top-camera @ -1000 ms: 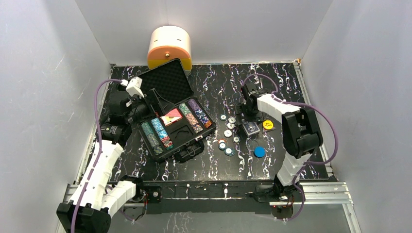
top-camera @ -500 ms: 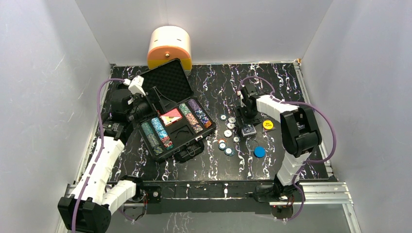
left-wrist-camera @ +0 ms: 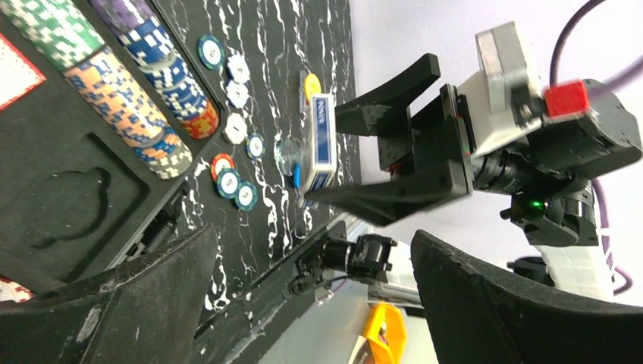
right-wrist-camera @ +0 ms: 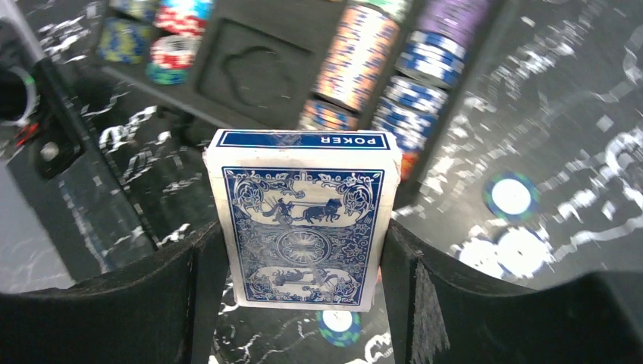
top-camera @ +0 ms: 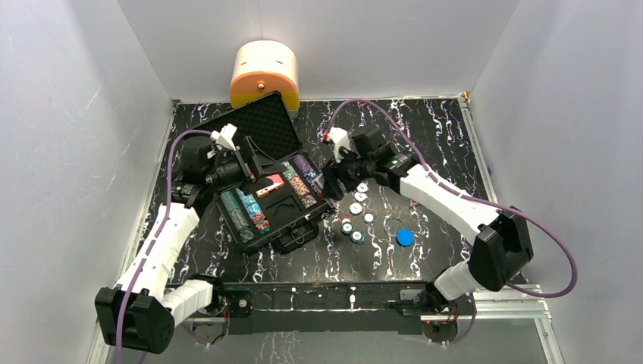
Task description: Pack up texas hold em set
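The black briefcase lies open at the left, its foam lid raised. Chip rows and a red deck fill it beside an empty recess. My right gripper is shut on the blue card deck, held upright just off the case's right edge. The left wrist view shows that deck edge-on between the right fingers. My left gripper hovers open over the case's back part, holding nothing. Loose chips, a blue disc and a yellow disc lie on the table.
A cream-and-orange rounded container stands behind the case's lid against the back wall. White walls close in the left, right and back. A metal rail runs along the near edge by the arm bases.
My right gripper closed on the blue deck, lifted it off the table and carried it left to the case. The left gripper shifted slightly right over the case, still open.
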### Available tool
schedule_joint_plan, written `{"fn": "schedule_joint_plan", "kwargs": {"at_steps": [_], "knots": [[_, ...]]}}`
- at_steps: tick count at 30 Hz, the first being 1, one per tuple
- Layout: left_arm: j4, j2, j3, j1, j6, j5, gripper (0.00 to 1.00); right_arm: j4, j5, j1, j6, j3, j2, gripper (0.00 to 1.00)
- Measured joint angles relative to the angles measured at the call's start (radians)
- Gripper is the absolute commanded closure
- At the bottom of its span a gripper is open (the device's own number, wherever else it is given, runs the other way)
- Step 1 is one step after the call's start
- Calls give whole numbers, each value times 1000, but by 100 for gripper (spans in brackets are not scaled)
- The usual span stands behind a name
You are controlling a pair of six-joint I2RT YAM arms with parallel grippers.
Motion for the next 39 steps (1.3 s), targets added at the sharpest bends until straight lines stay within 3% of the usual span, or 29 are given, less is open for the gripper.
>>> {"fn": "schedule_joint_plan", "kwargs": {"at_steps": [7,13,19,21,27,31,36,39], "knots": [[10,89,-10,-64,-18,106,6,24,-86,166,-41,36,40,40],[2,133,-69,-90,-44,168,40,23,-130,207,-64,66,82,40],[3,151,-91,-129,-67,193,56,16,-130,239,-86,132,138,40],[-1,151,-97,-133,-67,196,65,12,-129,248,-89,143,153,39],[-37,157,-106,-130,-29,183,100,-3,-128,255,-96,154,165,16],[-45,140,-85,-130,5,158,100,35,-120,262,-72,142,155,6],[-45,61,-64,-139,40,80,100,130,-48,264,-15,39,48,6],[-52,-15,-63,-140,55,-34,100,211,102,264,106,-42,-58,7]]}}
